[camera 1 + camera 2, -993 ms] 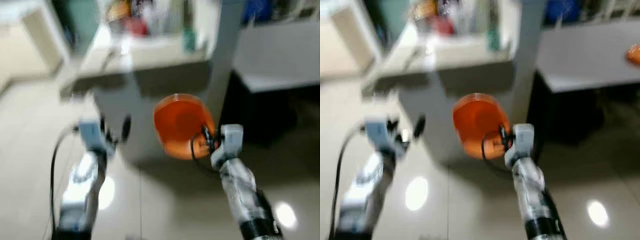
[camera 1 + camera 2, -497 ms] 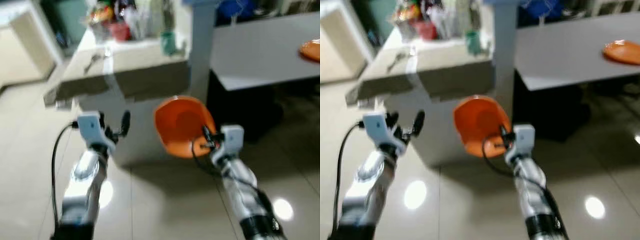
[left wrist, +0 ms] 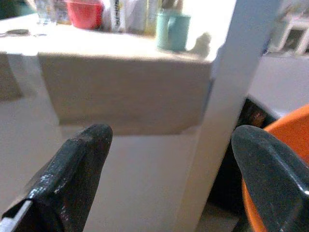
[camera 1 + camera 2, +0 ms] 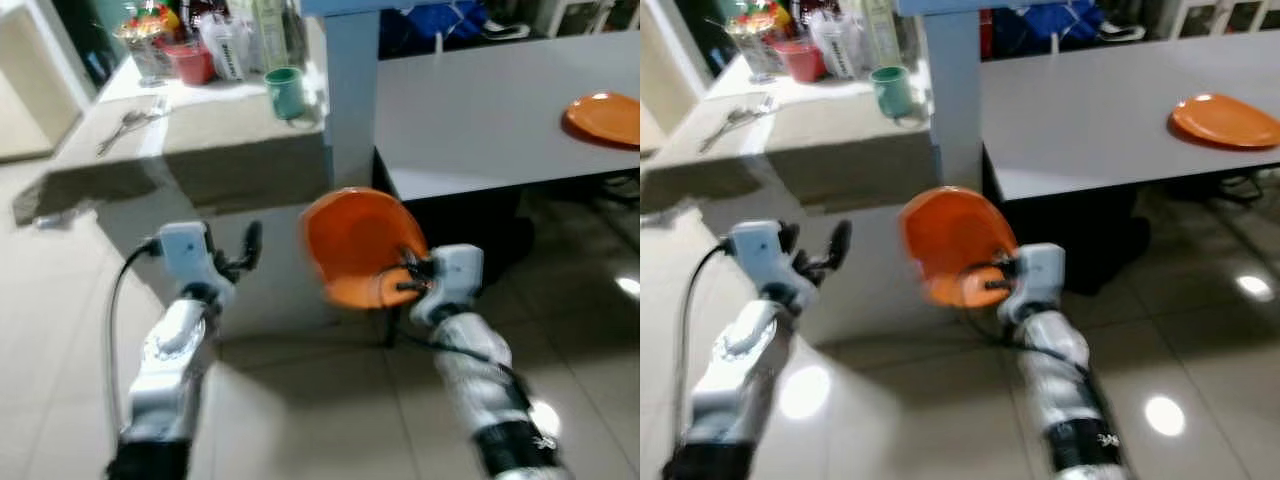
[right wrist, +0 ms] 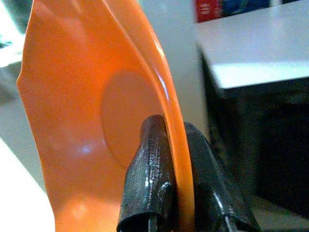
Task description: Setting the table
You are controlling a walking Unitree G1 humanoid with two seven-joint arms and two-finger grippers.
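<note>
My right gripper (image 4: 402, 283) is shut on the rim of an orange plate (image 4: 358, 244), held tilted up in front of me over the floor. In the right wrist view the two black fingers (image 5: 149, 183) pinch the plate's edge (image 5: 96, 106). My left gripper (image 4: 240, 252) is raised at the left, open and empty, its fingers (image 3: 72, 174) spread wide. A second orange plate (image 4: 603, 118) lies on the grey table (image 4: 480, 110) at the far right.
A stone counter (image 4: 180, 130) at the left carries a teal cup (image 4: 286, 92), a red container (image 4: 187, 62), bottles and cutlery (image 4: 125, 125). A pale blue pillar (image 4: 350, 90) stands between counter and table. Glossy tiled floor (image 4: 330, 410) lies below.
The camera has turned right and come closer: counter and table have shifted left and more of the table with its plate shows. Both arms keep their pose, the plate still gripped.
</note>
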